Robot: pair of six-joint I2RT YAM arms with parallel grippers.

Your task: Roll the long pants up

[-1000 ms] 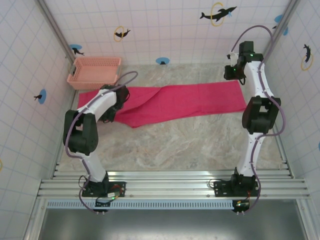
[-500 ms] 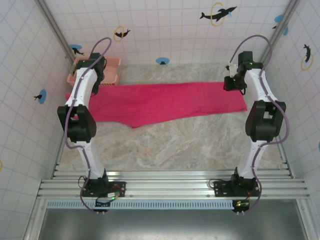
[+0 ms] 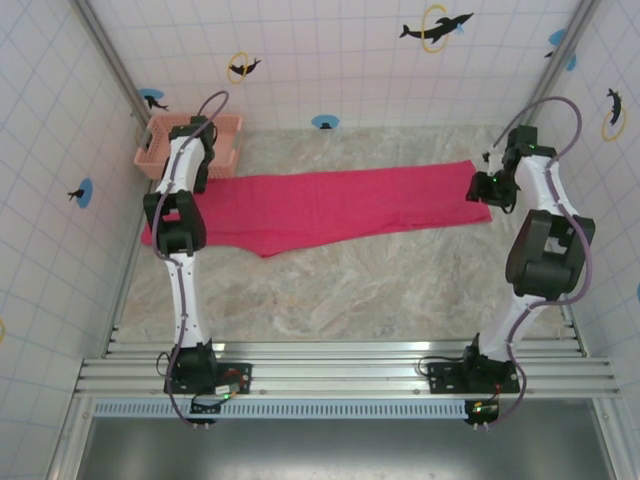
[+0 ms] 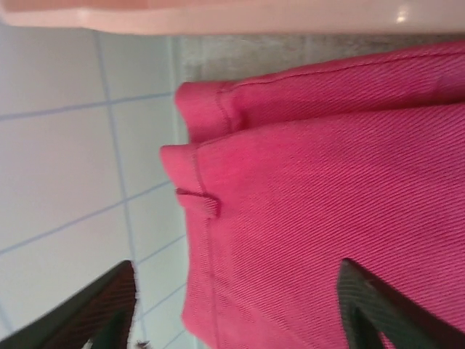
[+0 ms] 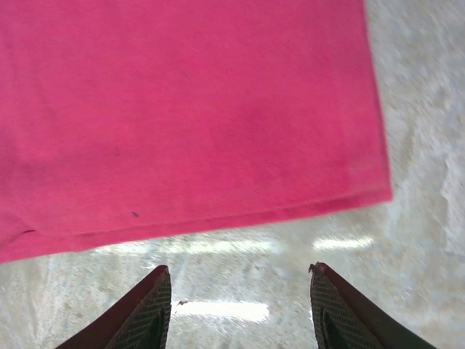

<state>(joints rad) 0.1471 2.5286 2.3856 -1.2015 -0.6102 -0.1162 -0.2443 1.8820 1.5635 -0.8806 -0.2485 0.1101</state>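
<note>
two jaw pairs: both are held spread and released; nothing is clamped in either.
left gripper [image 4: 236,316]: the fingers are set wide apart, and magenta cloth is seen lying under the gap, ungripped.
ahead of the left jaws: a stitched end of the long pants [image 3: 340,205] is found, with a small loop sewn on it, judged to be the waistband.
beyond that end: the pale basket [image 4: 218,14] is met past the cloth, and the tiled wall [image 4: 73,145] stands off to one side of the jaws.
right gripper [image 5: 238,291]: the fingers are parted over bare table [image 3: 350,290], and no cloth is caught between them.
ahead of the right jaws: the other end of the pants is laid just beyond the fingertips, its corner a little past one finger.
between the two grippers: the pants are stretched out flat and long, one gripper at each end.
done so far: the cloth is judged to be spread and straightened; no roll is seen at either end.
left to do: the whole rolling is judged to remain, from one end through to the other.
</note>
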